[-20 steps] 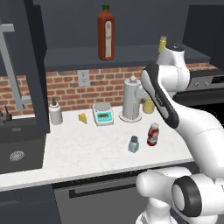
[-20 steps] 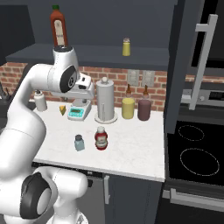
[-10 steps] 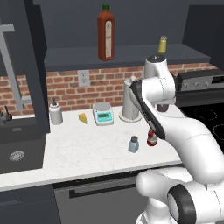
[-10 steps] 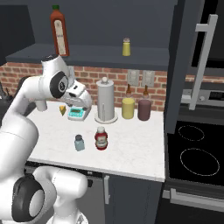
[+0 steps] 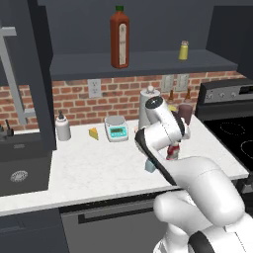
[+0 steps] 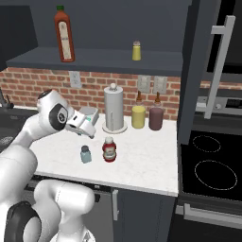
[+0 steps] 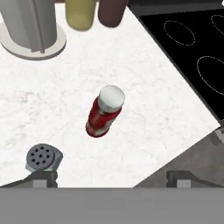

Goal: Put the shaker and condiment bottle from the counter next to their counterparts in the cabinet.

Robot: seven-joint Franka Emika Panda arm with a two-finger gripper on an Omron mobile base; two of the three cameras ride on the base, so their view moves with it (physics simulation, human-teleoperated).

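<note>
On the counter [image 6: 142,156], near its front edge, you see the condiment bottle [image 6: 109,149] standing upright with the shaker [image 6: 85,154] just beside it, not touching. Your gripper [image 6: 88,133] hangs above them, its fingers [image 7: 43,176] spread wide and holding nothing. On the cabinet [image 6: 94,60] shelf stand the tall red bottle [image 6: 64,34] and the yellow shaker [image 6: 136,50], well apart.

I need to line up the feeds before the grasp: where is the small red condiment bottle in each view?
Left base view: condiment bottle, right of centre, partly behind the arm.
Right base view: left of centre, beside the shaker.
Hand view: centre.
Shared landmark: the shaker.
</note>
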